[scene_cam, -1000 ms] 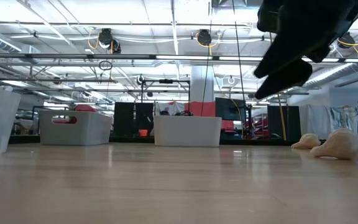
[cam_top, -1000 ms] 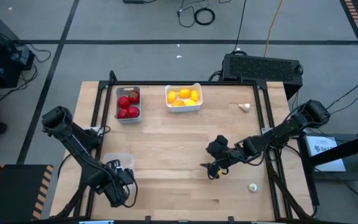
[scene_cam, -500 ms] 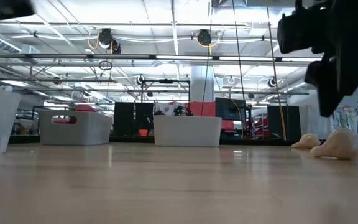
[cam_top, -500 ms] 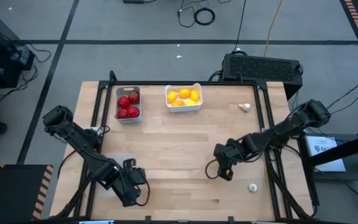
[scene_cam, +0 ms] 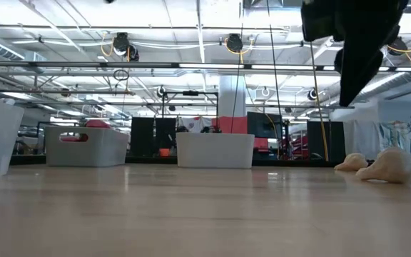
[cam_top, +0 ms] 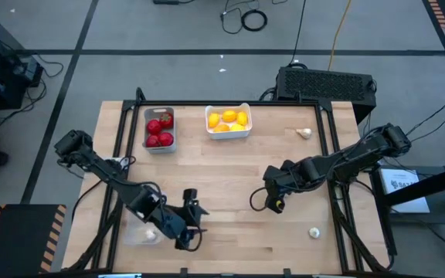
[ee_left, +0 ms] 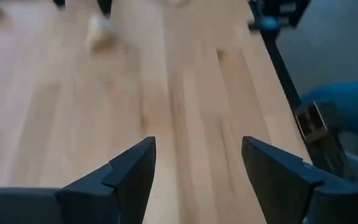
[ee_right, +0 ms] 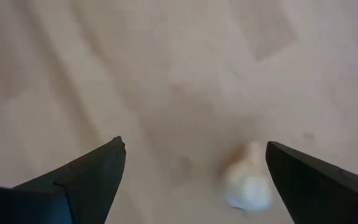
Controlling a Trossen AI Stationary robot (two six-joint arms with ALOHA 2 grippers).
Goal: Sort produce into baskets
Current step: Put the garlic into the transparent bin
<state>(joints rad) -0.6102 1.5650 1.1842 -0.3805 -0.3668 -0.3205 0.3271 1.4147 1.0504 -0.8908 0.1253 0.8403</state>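
My left gripper [cam_top: 193, 220] is open and empty above the bare wood near the table's near edge, just right of the clear tray [cam_top: 136, 234], which holds one garlic bulb [cam_top: 150, 234]. My right gripper [cam_top: 264, 202] is open and empty above the table's middle right. One garlic bulb [cam_top: 314, 232] lies on the wood near the right front and another [cam_top: 304, 133] at the far right. The right wrist view shows a garlic bulb [ee_right: 247, 182] on the wood beyond my open fingers. The grey tray [cam_top: 159, 129] holds tomatoes and the white tray [cam_top: 228, 121] holds lemons.
The grey and white trays stand side by side at the far edge. A black frame rail [cam_top: 337, 154] runs along the table's right side and another [cam_top: 118, 147] along the left. Bare wood lies between the two grippers.
My left gripper has gone from over the clear tray toward the table's right edge, along the near edge, and the garlic bulb in the tray now shows. My right gripper has stayed near the same spot and turned about.
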